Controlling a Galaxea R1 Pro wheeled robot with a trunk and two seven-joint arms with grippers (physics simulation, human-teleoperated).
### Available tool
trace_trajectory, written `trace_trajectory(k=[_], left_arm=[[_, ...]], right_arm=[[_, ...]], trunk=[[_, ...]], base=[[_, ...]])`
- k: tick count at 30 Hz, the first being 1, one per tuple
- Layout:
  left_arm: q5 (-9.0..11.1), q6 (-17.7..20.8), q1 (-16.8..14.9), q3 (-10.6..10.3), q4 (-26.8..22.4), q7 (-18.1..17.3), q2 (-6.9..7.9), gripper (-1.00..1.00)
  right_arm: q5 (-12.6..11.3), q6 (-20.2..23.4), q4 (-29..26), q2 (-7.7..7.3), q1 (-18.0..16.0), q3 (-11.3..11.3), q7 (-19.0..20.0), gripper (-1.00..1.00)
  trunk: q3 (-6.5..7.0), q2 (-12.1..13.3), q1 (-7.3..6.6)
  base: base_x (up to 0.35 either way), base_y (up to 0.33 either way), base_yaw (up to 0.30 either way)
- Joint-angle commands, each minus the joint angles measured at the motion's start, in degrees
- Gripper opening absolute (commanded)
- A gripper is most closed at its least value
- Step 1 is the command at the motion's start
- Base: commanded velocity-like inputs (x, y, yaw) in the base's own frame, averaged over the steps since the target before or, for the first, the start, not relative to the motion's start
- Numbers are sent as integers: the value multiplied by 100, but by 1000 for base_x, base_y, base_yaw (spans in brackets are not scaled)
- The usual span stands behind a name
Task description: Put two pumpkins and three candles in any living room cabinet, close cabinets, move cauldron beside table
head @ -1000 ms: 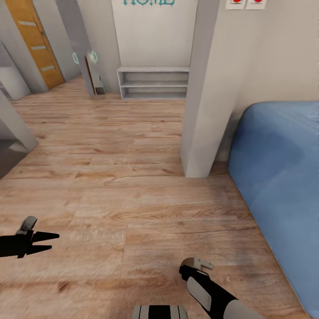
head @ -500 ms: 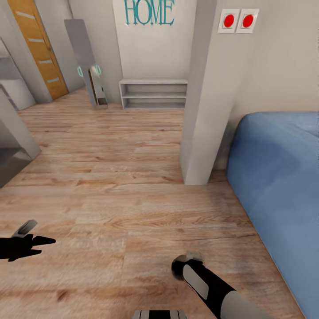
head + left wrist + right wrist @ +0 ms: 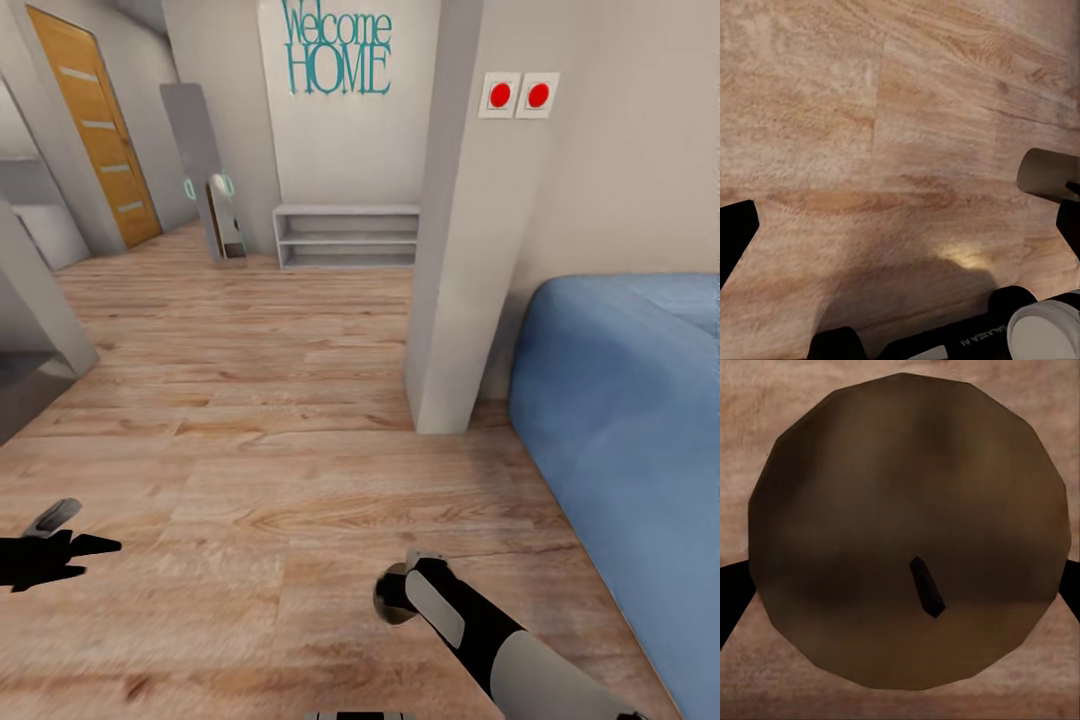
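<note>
Over wooden floor (image 3: 250, 400), my right gripper (image 3: 907, 555) clamps a candle (image 3: 911, 532) at five o'clock; my left gripper (image 3: 85, 553), at eight o'clock, stands apart, holding nothing.

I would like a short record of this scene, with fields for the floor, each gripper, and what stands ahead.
floor: light wooden planks
left gripper: open, holding nothing, above the floor
right gripper: shut on a round brown flat-topped candle with a dark wick
ahead: white open shelf unit below a teal "Welcome HOME" sign
right side: blue sofa beside a grey pillar
</note>
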Motion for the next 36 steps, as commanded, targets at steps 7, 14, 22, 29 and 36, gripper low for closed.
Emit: trace_trajectory(k=[7,14,22,29,36], left_arm=[[16,-3,-10,71,-2,902,-163,100],[47,-52,-12,191,-275,2054,-710,100],[15,-74,-12,250,-404,3364,-1400,100],[10,-97,-12,731,-383,4842,-1985,100],[14,-362,-12,904,-343,5643,-2186,100]], right_arm=[[-48,150,-32,0,-5,31,-100,-100],[-56,375,-34,-5,-5,37,-106,-100],[-63,371,-34,-3,-5,31,-91,-100],[-65,323,-28,-7,-5,24,-91,-100],[-65,288,-26,0,-5,25,-82,-100]], trunk=[[150,7,-19],[305,17,-37],[474,105,-96],[600,385,-250],[726,666,-403]], base=[[0,0,0],[0,0,0],[0,0,0],[0,0,0],[0,0,85]])
